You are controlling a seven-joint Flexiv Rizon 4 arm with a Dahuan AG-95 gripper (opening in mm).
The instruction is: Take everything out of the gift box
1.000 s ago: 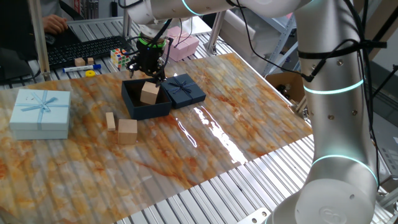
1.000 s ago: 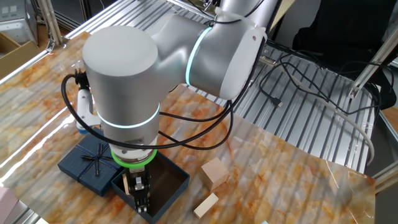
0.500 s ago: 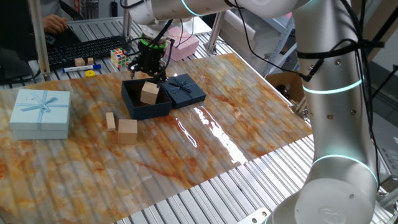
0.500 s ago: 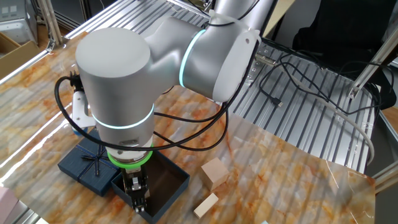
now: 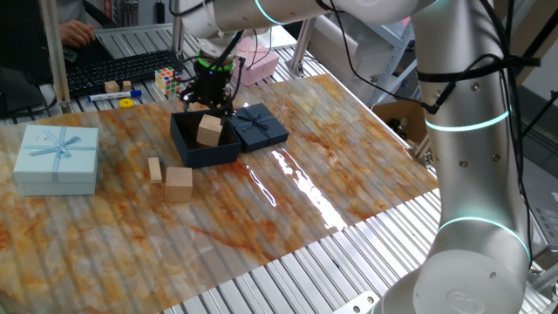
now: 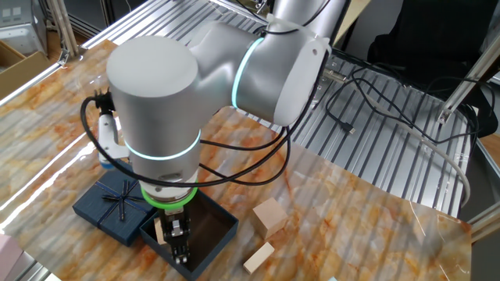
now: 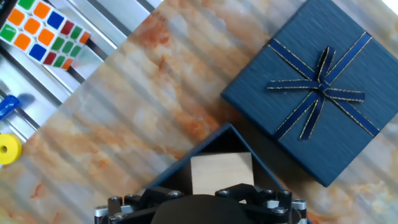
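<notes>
Over the far side of the table, from my remote seat, I logged the following.

Gripper: my gripper (image 5: 209, 103) hung just above the gift box (image 5: 204, 141); from the other fixed view it (image 6: 179, 248) reached down over the box's near wall.
Jaw state: the fingers were wide open and not closed on anything; the hand view showed the dark housing low in the frame.
Gift box: it (image 6: 205, 228) sat open on the marbled tabletop (image 5: 305, 183), one corner (image 7: 227, 140) pointing up in the hand view.
Lid: the navy lid (image 5: 256, 126) with its bow lay flat just beside the box, touching or nearly so (image 7: 317, 87).
Block inside: one pale wooden block (image 5: 210, 129) sat in the box (image 7: 221, 173), directly under the hand.
Blocks outside: a cube (image 5: 179, 183) and a thin slab (image 5: 154, 169) rested on the table near the box (image 6: 269, 216), (image 6: 259, 257).
Surroundings: a light blue ribboned box (image 5: 57, 157) stood well apart; a puzzle cube (image 5: 168, 82) and a pink box (image 5: 260, 63) lay behind.
</notes>
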